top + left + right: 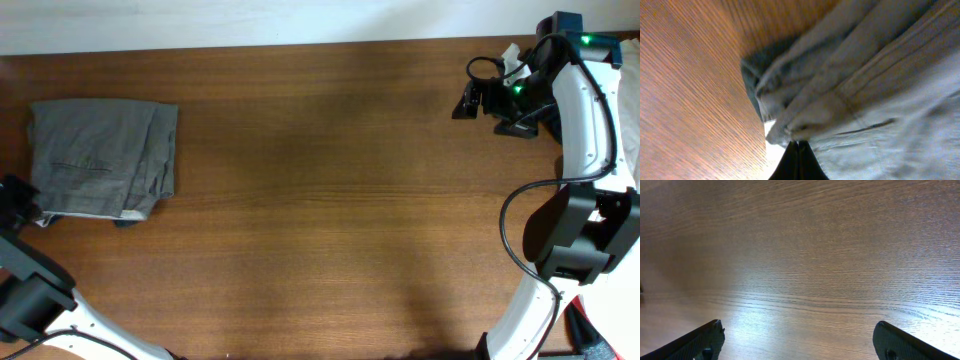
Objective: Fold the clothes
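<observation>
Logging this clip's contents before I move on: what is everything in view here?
trousers: one, grey-khaki, folded, far left of the table
dark fabric: one sliver, dark, peeking from under the trousers; cannot tell if it is a separate garment
table: one, brown wood, fills the view
red item: one, red, cut off at the bottom right corner, cannot tell what it is
left gripper: one, black, fingers together at the trousers' edge; cannot tell if cloth is pinched
right gripper: one, black, fingers wide apart over bare wood, back right of the table
</observation>
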Controlling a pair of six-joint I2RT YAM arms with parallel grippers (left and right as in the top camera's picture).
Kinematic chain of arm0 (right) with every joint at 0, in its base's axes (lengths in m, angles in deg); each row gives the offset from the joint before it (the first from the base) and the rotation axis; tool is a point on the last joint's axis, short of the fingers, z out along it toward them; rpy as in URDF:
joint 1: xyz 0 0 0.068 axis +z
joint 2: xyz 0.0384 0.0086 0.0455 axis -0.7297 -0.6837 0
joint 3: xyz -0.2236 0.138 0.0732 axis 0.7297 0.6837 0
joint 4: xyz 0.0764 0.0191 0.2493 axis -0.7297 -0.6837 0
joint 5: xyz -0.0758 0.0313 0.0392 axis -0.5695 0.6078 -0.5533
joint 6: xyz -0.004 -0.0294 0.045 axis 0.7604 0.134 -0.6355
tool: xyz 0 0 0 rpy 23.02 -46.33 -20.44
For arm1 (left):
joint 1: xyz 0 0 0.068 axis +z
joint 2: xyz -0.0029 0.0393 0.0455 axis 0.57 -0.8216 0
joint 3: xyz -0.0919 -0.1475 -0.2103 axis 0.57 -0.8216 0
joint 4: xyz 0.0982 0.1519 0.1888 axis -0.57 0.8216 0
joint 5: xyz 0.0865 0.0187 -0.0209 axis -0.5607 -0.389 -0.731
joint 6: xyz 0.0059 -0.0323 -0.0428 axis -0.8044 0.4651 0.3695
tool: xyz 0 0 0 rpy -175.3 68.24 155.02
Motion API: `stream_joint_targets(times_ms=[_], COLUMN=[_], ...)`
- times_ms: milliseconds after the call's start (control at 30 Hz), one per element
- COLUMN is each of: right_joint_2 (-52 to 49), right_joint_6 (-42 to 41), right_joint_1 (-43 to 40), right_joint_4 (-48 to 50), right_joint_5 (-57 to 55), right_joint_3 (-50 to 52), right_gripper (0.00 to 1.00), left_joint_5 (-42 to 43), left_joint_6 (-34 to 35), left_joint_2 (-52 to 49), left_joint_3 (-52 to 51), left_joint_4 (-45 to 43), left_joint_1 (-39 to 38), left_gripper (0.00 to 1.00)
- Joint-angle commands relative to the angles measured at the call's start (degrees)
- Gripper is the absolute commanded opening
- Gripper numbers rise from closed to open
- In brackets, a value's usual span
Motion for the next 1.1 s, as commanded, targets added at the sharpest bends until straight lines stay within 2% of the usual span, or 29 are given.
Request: stream_joint_targets(times_ms=[0, 267, 533, 733, 900, 1000, 1033, 1067], right_joint_2=[0.85, 0.85, 0.85, 0.85, 0.85, 0.85, 0.85, 0.85], right_joint_6=[-0.04, -0.04, -0.04, -0.04, -0.04, -0.04, -0.04, -0.04], right_joint_1=[0.13, 0.13, 0.13, 0.13, 0.13, 0.13, 0.13, 0.13], right_joint_4=[-0.17, -0.20, -0.17, -0.17, -0.17, -0.17, -0.17, -0.17], right_joint_5=[-0.50, -0.50, -0.50, -0.50, -0.50, -0.50, -0.50, -0.50], right_joint_3=[-0.37, -0.37, -0.37, -0.37, -0.37, -0.37, -0.37, -0.37], right_gripper=[0.99, 0.99, 0.99, 0.99, 0.99, 0.99, 0.99, 0.99], left_joint_5=[-0.17, 0.37, 14.38, 15.80, 15.67, 14.60, 14.23, 14.25], left_joint_6=[0.52, 0.55, 2.08, 2.08, 2.03, 2.03, 2.03, 2.03], left_joint_2=[-0.46, 4.28, 16.09, 22.21, 22.77, 22.75, 22.75, 22.75], left_joint_3=[-1.97, 2.86, 4.87, 4.87, 4.85, 4.85, 4.85, 4.85], left_joint_4=[-0.70, 3.58, 4.61, 4.61, 4.59, 3.89, 3.48, 3.13], left_joint_1=[-0.26, -0.17, -1.27, -6.88, -14.38, -18.78, -20.17, -21.33], left_gripper=[0.00, 0.00, 0.00, 0.02, 0.11, 0.24, 0.32, 0.53])
